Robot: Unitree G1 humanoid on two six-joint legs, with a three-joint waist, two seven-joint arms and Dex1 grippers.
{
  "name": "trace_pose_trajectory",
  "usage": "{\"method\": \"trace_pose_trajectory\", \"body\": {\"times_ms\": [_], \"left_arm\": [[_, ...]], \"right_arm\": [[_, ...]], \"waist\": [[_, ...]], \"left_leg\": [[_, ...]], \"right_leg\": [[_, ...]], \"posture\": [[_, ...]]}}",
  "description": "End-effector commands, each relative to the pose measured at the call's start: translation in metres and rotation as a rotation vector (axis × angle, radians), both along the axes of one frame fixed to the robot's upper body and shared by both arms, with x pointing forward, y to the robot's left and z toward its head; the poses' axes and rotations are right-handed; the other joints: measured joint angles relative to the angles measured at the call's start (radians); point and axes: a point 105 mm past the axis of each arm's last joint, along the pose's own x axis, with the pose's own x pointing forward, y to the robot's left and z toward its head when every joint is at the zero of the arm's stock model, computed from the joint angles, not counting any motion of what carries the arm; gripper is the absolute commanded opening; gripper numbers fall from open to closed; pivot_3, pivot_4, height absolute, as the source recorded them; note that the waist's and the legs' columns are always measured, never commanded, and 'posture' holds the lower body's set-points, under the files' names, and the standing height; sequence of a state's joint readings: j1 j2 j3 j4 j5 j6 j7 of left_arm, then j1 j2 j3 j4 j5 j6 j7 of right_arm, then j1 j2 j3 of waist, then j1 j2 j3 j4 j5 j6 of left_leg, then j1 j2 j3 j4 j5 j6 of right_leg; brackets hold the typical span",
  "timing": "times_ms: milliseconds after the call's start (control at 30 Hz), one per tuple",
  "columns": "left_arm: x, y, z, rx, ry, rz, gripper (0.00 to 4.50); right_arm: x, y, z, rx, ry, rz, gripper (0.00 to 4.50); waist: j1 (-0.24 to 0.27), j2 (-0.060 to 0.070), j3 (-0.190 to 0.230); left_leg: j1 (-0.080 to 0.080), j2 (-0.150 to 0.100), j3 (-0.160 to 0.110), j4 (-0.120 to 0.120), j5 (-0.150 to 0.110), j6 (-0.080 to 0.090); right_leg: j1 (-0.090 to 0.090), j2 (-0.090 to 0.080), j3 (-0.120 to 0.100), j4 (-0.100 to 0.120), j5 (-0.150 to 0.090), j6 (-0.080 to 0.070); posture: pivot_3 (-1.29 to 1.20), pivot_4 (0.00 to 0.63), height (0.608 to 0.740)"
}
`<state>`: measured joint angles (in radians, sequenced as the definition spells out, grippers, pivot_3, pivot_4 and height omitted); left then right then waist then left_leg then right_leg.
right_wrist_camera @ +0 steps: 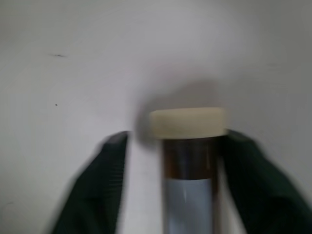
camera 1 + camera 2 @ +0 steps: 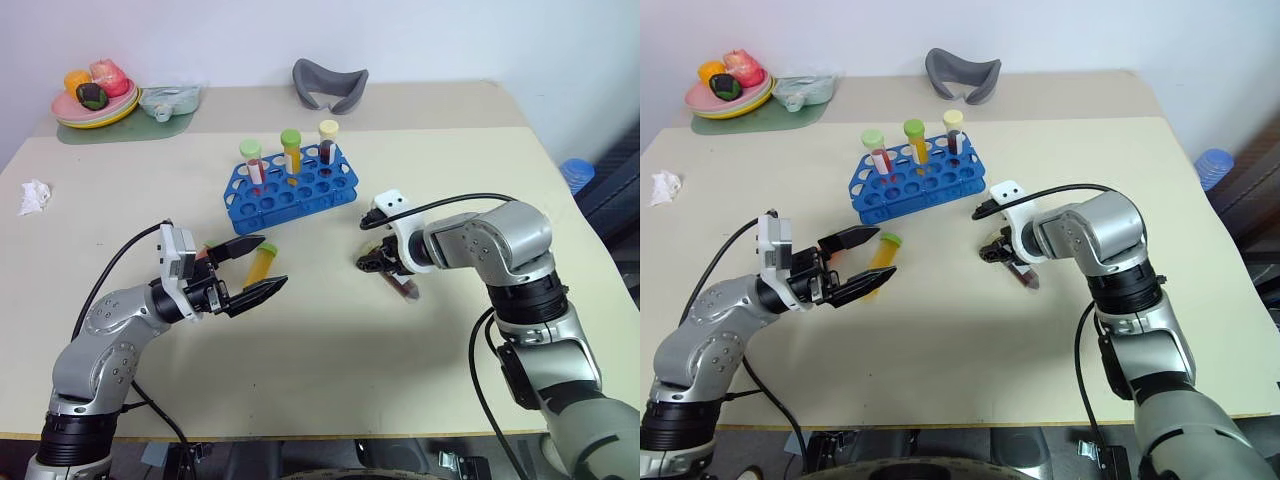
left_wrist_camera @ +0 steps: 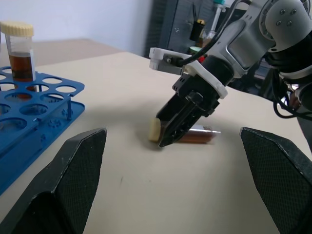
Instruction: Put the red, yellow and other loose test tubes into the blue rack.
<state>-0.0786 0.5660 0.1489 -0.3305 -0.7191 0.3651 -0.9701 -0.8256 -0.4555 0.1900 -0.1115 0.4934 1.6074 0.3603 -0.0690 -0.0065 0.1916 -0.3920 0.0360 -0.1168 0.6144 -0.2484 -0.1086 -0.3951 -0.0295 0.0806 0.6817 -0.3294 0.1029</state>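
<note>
While the blue rack (image 2: 290,186) stands on the beige table (image 2: 330,350) with three capped tubes (image 2: 291,152) upright in it, three loose tubes lie in front of it. The yellow tube (image 2: 260,262) lies below the wide open fingers of the left gripper (image 2: 256,269). The brown tube (image 3: 197,135), with a cream cap, lies to the right of the rack, and the right gripper (image 3: 168,129) has its fingers around it, half open and closing. Behind the rack are a grey holder (image 2: 329,86) and a plate (image 2: 95,110) of toy food, near a white wall.
</note>
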Motion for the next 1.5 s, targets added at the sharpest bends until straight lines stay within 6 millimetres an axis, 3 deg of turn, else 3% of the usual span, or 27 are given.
{"method": "trace_pose_trajectory", "body": {"times_ms": [33, 233, 633, 800, 933, 1200, 1500], "left_arm": [[-0.005, -0.002, 0.008, -0.001, -0.043, -0.011, 4.50], [-0.003, -0.002, 0.009, -0.004, -0.044, -0.012, 4.50], [0.001, 0.002, 0.012, -0.005, -0.048, -0.010, 4.50], [0.001, 0.003, 0.015, 0.001, -0.055, -0.010, 4.50], [0.000, 0.005, 0.015, 0.006, -0.055, -0.002, 4.50], [-0.003, 0.009, 0.019, 0.015, -0.060, 0.021, 4.50], [-0.007, 0.013, 0.023, 0.014, -0.059, 0.050, 4.50]], "right_arm": [[-0.004, 0.000, 0.000, -0.012, -0.008, 0.017, 1.69], [-0.004, -0.004, 0.010, 0.018, -0.049, 0.015, 1.69], [0.047, 0.008, 0.172, 0.712, -0.578, -0.037, 1.69], [0.067, 0.003, 0.192, 0.836, -0.788, -0.115, 1.69], [0.074, 0.010, 0.191, 0.923, -0.875, -0.132, 1.69], [0.093, 0.027, 0.154, 0.937, -0.984, -0.175, 1.69], [0.098, 0.026, 0.125, 0.875, -1.066, -0.189, 1.69]], "waist": [[0.000, 0.000, 0.000], [0.000, 0.000, 0.000], [0.000, 0.001, 0.001], [-0.001, 0.001, 0.001], [-0.005, 0.002, 0.001], [-0.002, 0.002, 0.001], [-0.004, 0.002, 0.002]], "left_leg": [[0.000, 0.000, 0.000, 0.000, 0.000, 0.000], [0.000, 0.000, 0.000, 0.000, 0.000, 0.000], [-0.001, 0.000, 0.000, -0.001, 0.000, 0.000], [-0.001, 0.000, 0.000, -0.001, 0.000, 0.000], [-0.001, 0.000, 0.000, -0.001, 0.000, 0.000], [-0.001, 0.000, 0.000, -0.001, 0.000, 0.000], [-0.001, 0.000, 0.000, -0.001, 0.000, 0.000]], "right_leg": [[0.000, 0.000, 0.000, 0.000, 0.000, 0.000], [0.000, 0.000, 0.000, 0.000, 0.000, 0.000], [-0.001, 0.000, 0.000, 0.000, 0.000, 0.000], [-0.001, 0.000, 0.000, 0.000, 0.000, 0.000], [-0.002, 0.000, 0.000, 0.001, 0.000, 0.000], [-0.002, 0.000, 0.000, 0.001, 0.000, 0.000], [-0.002, 0.000, 0.000, 0.001, 0.000, 0.000]], "posture": [[0.00, 0.150, 0.740], [0.00, 0.150, 0.740], [0.00, 0.150, 0.740], [0.00, 0.150, 0.740], [0.00, 0.150, 0.740], [0.00, 0.150, 0.740], [0.00, 0.150, 0.740]]}}
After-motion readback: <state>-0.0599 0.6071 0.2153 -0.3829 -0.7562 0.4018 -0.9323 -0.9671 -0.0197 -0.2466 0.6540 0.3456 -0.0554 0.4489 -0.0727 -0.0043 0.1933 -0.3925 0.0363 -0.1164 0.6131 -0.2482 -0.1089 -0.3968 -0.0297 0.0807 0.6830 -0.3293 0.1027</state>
